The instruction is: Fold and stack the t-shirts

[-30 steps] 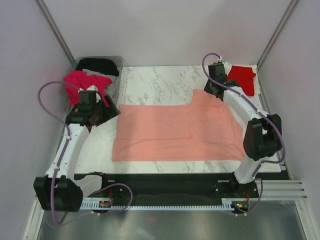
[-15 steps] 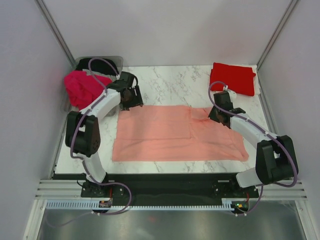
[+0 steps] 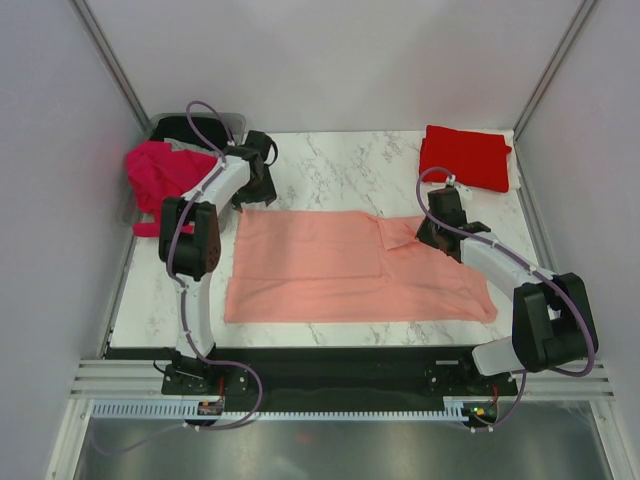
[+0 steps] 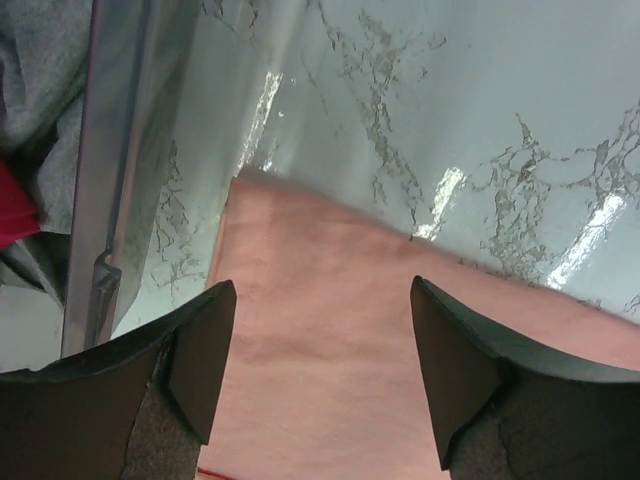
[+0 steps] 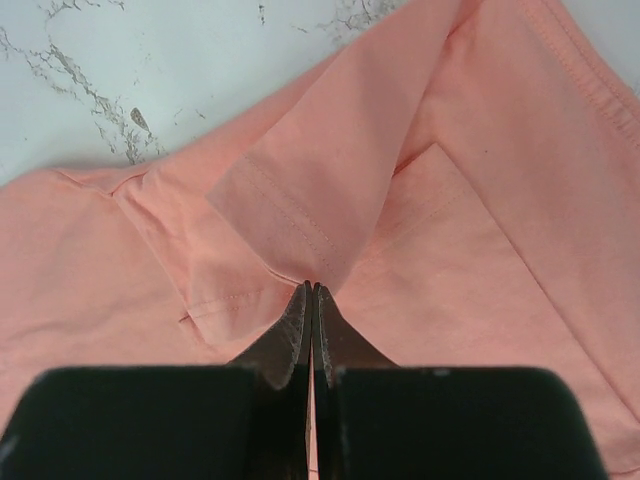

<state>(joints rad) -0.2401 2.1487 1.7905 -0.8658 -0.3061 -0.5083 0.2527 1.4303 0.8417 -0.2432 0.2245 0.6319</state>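
Note:
A salmon pink t-shirt (image 3: 340, 268) lies spread flat across the marble table (image 3: 330, 165). My right gripper (image 3: 432, 232) rests on its right sleeve. In the right wrist view that gripper (image 5: 312, 288) is shut on a fold of the sleeve (image 5: 300, 190), which is turned inward over the shirt body. My left gripper (image 3: 258, 192) hovers at the shirt's far left corner. In the left wrist view it (image 4: 320, 287) stands open above the pink cloth (image 4: 320, 240), holding nothing. A folded bright red t-shirt (image 3: 465, 157) lies at the back right. Magenta (image 3: 160, 172) and black (image 3: 172, 128) shirts sit at the back left.
A clear grey plastic bin (image 3: 222, 116) at the back left corner holds the magenta and black shirts; its wall (image 4: 110, 170) stands just left of my left gripper. White enclosure walls close in the table on both sides.
My left arm swung from the bin to the pink shirt's far left corner. My right gripper came forward from beside the red shirt and drew the sleeve inward over the body.

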